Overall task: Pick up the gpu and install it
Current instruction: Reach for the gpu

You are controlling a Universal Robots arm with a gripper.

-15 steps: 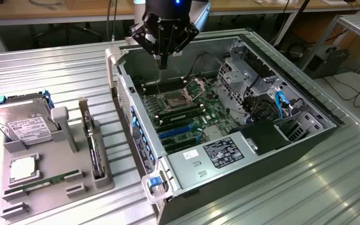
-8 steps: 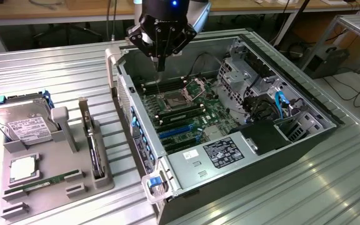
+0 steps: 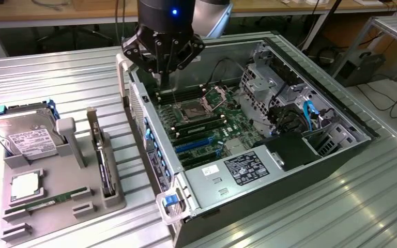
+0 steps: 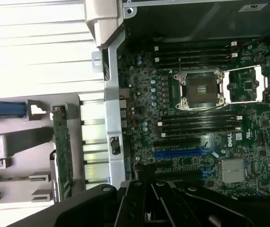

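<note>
Hovering over the case (image 3: 288, 199), the gripper (image 3: 164, 77), pressed together, empty, is well apart from the gpu (image 3: 101, 155).

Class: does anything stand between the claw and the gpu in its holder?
Only the case wall lies between the claw and the gpu. The claw hangs above its rim, so nothing visible seems to block a path over it.

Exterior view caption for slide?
Shut gripper above the open computer case; gpu stands on edge in the tray beside it.
</note>
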